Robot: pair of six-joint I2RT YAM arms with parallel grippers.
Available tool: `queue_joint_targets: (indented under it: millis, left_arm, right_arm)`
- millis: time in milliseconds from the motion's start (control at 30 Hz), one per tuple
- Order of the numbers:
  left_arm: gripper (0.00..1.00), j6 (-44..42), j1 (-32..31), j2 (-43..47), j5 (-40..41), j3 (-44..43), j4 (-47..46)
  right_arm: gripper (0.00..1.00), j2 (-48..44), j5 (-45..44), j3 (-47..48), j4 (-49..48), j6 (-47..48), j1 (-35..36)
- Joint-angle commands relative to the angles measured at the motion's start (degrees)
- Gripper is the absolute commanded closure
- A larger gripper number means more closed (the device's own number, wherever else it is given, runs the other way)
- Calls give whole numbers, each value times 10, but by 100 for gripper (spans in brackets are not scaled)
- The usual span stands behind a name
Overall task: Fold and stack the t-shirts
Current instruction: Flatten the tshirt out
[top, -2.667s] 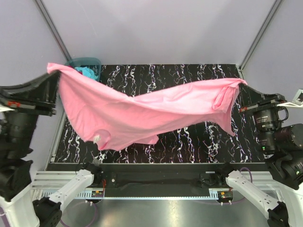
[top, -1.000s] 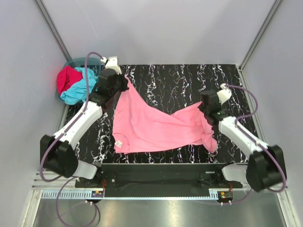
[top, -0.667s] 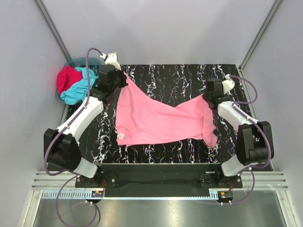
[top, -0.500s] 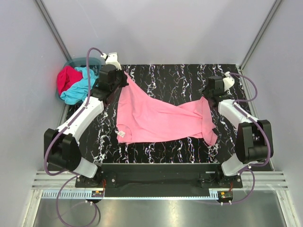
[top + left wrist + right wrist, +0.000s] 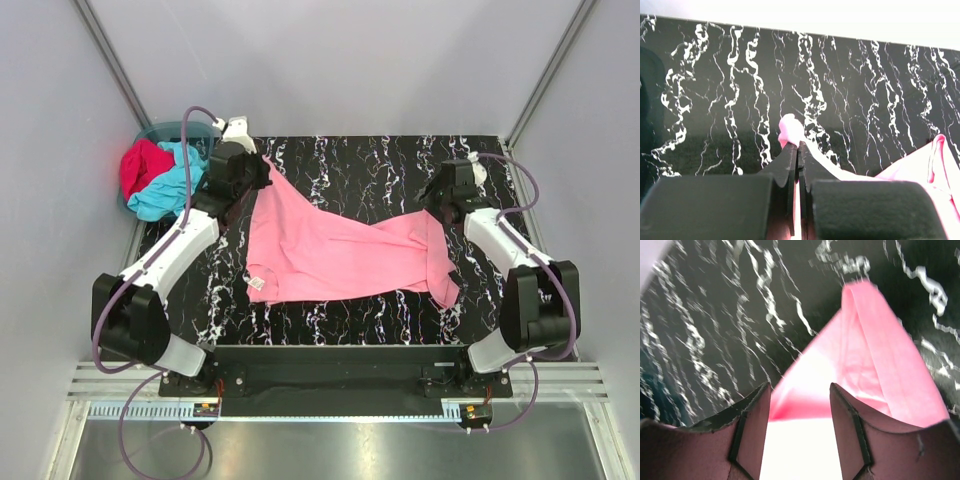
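Note:
The light pink t-shirt (image 5: 340, 255) lies crumpled and partly spread on the black marbled table (image 5: 350, 165), its white neck label (image 5: 256, 284) at the near left. My left gripper (image 5: 262, 167) is shut on the shirt's far left corner; in the left wrist view a pink tuft (image 5: 790, 128) sticks out past the closed left gripper (image 5: 797, 146). My right gripper (image 5: 437, 200) hovers open over the shirt's far right corner. In the right wrist view the right gripper (image 5: 800, 392) stands wide apart, with pink cloth (image 5: 865, 365) lying below it. The turquoise t-shirt (image 5: 165, 190) and red t-shirt (image 5: 142, 165) lie heaped at the far left.
A teal basket (image 5: 175, 128) stands at the table's far left corner under the two heaped shirts. Grey walls close in the table on three sides. Bare marbled surface shows at the far middle and along the near edge (image 5: 350, 322).
The right gripper has opened and let go of the pink shirt, whose right part has settled on the table. Earlier both arms held the shirt stretched in the air. The left keeps its grip.

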State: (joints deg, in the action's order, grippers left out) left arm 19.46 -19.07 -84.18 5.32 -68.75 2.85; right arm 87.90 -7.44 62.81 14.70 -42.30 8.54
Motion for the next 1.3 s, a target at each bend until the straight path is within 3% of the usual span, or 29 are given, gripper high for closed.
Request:
queue_joint_targets:
  millis: [0, 333, 733, 1267]
  left_arm:
    - [100, 12, 0, 25, -13, 12, -48]
    - [100, 16, 0, 33, -19, 16, -49]
    - [100, 15, 0, 40, -20, 23, -59]
    - [100, 11, 0, 49, -22, 29, -62]
  right_arm:
    - [43, 29, 33, -20, 24, -9, 4]
    - [43, 105, 19, 17, 80, 20, 30]
    - [42, 131, -37, 64, 154, 37, 30]
    - [42, 191, -29, 94, 166, 53, 30]
